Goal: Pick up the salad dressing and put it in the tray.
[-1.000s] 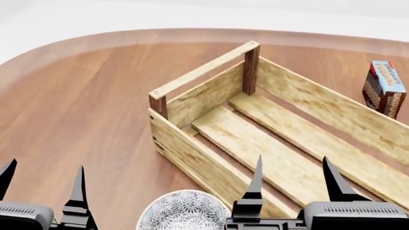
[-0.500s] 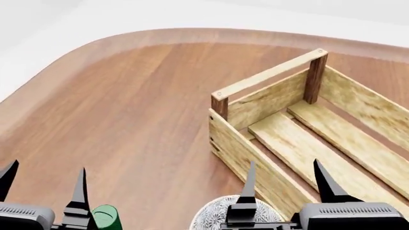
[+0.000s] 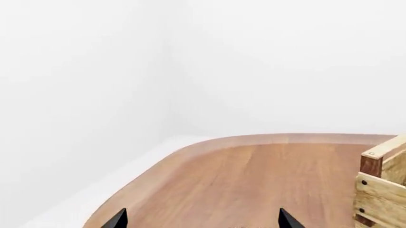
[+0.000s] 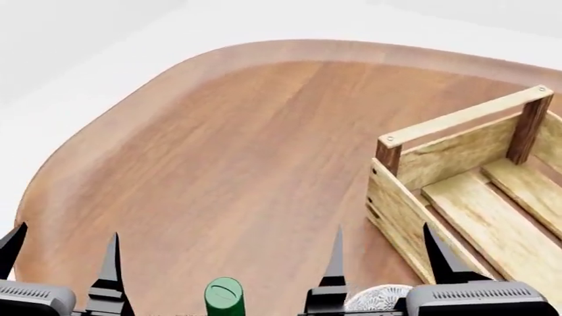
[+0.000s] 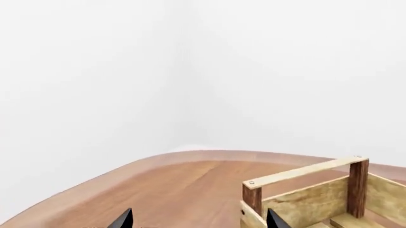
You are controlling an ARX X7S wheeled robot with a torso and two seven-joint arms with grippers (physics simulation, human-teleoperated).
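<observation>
The salad dressing [image 4: 224, 297] shows only its round dark green cap at the bottom edge of the head view, between my two grippers. The tray [image 4: 457, 178], a light-wood slatted crate with dark brown corner posts, stands at the right; its near corner also appears in the left wrist view [image 3: 381, 185] and the right wrist view [image 5: 304, 194]. My left gripper [image 4: 62, 253] is open at the lower left, left of the cap, holding nothing. My right gripper [image 4: 383, 253] is open, right of the cap, by the tray's near wall. Black fingertips [image 3: 118, 219] [image 5: 123, 219] stand wide apart.
A white patterned bowl [image 4: 378, 297] peeks out at the bottom edge between the right gripper's fingers, beside the tray. The brown wooden table [image 4: 228, 151] has a rounded far edge with white floor and walls beyond it.
The view has swung left: the tray slid toward the right edge, the pudding box left the frame, and the green cap came in at the bottom and moved rightward. Both grippers stay open.
</observation>
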